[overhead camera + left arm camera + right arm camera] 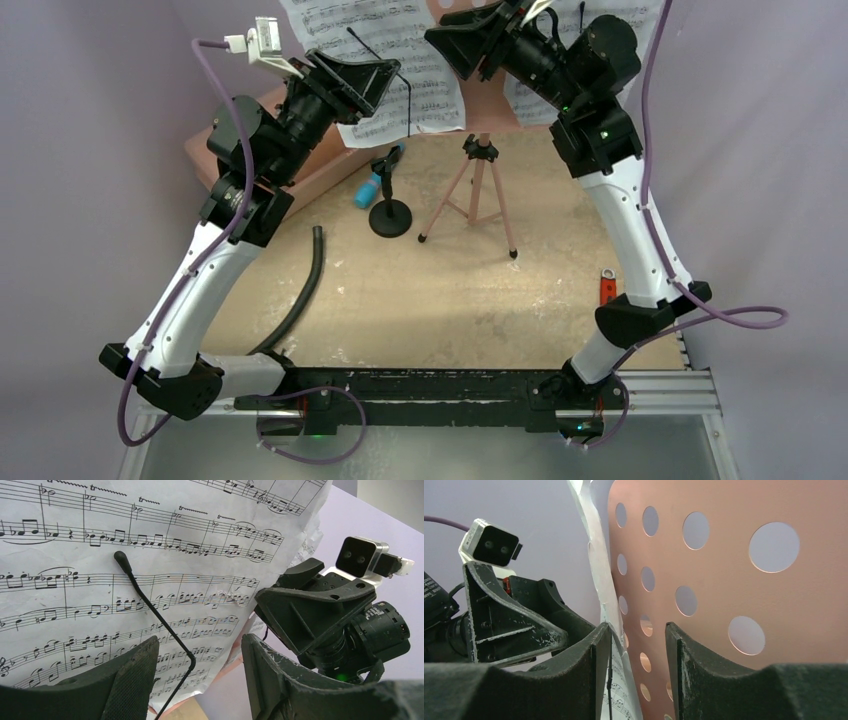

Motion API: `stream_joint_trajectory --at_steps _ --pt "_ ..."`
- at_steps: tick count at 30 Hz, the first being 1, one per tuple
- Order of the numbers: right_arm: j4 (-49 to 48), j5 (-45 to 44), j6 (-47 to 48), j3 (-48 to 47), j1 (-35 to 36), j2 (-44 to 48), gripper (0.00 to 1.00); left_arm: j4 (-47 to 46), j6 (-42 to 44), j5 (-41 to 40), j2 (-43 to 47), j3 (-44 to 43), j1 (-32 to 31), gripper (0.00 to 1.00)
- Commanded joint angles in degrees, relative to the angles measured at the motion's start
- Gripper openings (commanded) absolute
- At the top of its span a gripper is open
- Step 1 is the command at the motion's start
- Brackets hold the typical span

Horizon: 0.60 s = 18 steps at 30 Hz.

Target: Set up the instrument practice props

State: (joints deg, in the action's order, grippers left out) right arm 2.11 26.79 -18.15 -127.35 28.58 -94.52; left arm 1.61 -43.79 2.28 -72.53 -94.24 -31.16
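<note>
Now the pink music stand (729, 580) is on its tripod at the table's far side, plate w/ round holes, two white music pages (410, 60) leaning on it. Cyan mic (370, 188) touches the black mic stand (390, 217). Left gripper (200, 645) gapes before a page. Right gripper (638, 630) has fingers apart, page edge btw. them.

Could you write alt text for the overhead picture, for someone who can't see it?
A robot's left claw and right claw reach across a tan table to a pink music stand holding sheet-music pages. Beside the stand's tripod, a blue toy microphone sits tilted on a small black mic stand.
</note>
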Motion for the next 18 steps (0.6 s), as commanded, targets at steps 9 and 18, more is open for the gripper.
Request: stream_joint_trajectory --at_steps 9,18 --pt "-6.4 2.6 -3.8 -2.7 1.1 -1.1 0.16 0.3 1.7 -1.0 0.9 -0.7 -0.1 0.60" --pt "-7.3 0.6 -2.1 -0.3 1.2 0.9 0.00 0.0 1.6 -2.2 0.7 -0.4 -0.1 0.59"
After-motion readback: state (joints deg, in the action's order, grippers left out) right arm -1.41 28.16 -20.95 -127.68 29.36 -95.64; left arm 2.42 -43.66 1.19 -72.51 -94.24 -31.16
